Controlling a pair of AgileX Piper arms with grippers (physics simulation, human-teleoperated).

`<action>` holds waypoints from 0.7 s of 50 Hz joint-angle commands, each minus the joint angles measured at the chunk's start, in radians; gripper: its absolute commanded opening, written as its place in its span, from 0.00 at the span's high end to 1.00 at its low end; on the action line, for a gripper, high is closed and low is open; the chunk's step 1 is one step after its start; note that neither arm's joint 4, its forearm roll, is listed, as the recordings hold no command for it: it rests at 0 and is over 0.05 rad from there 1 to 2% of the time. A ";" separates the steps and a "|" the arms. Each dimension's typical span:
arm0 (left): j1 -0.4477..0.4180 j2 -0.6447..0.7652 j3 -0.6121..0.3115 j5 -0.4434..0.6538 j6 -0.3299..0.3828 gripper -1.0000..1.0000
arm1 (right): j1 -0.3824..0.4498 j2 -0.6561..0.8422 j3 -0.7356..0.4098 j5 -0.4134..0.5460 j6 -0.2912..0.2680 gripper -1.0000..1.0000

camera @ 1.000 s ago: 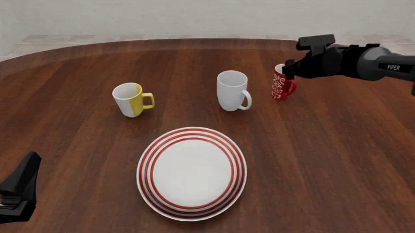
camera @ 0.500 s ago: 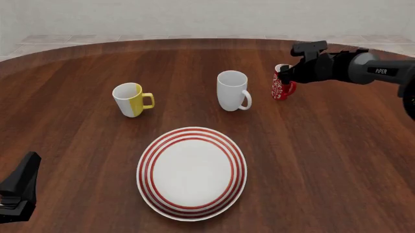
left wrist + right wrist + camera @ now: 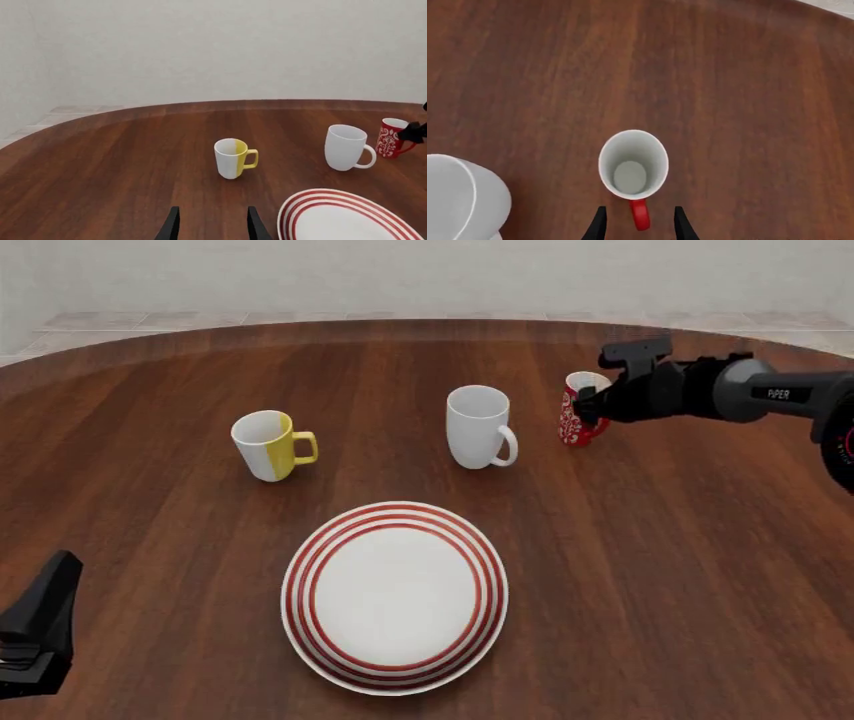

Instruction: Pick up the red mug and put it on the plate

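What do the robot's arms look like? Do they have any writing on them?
The right arm is a dark grey, rounded tube with small white "PIPER" lettering, ending in a black tool with two thin, pointed black fingers. The left tool has the same black fingers; in the front view it is just an angular black block. No cables show.

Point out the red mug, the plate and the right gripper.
red mug [image 3: 633, 164]: right wrist view, on its white inside wall.
plate [image 3: 395, 596]: front view, on its bare white centre.
right gripper [image 3: 636, 221]: right wrist view, between the fingertips, either side of the mug's handle.
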 commanded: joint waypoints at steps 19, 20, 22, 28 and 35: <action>0.005 0.000 -0.004 -0.001 -0.007 0.00 | 0.006 0.046 -0.021 0.000 -0.008 0.00; 0.005 0.000 -0.008 0.003 -0.006 0.00 | 0.008 0.049 -0.023 0.001 -0.003 0.00; 0.004 -0.001 0.002 -0.003 -0.007 0.00 | 0.009 0.053 -0.022 -0.001 -0.006 0.00; 0.004 -0.001 0.002 -0.004 -0.007 0.00 | 0.006 0.062 -0.025 -0.001 -0.005 0.00; 0.004 0.000 -0.008 0.003 -0.007 0.00 | 0.007 0.061 -0.027 0.003 0.006 0.00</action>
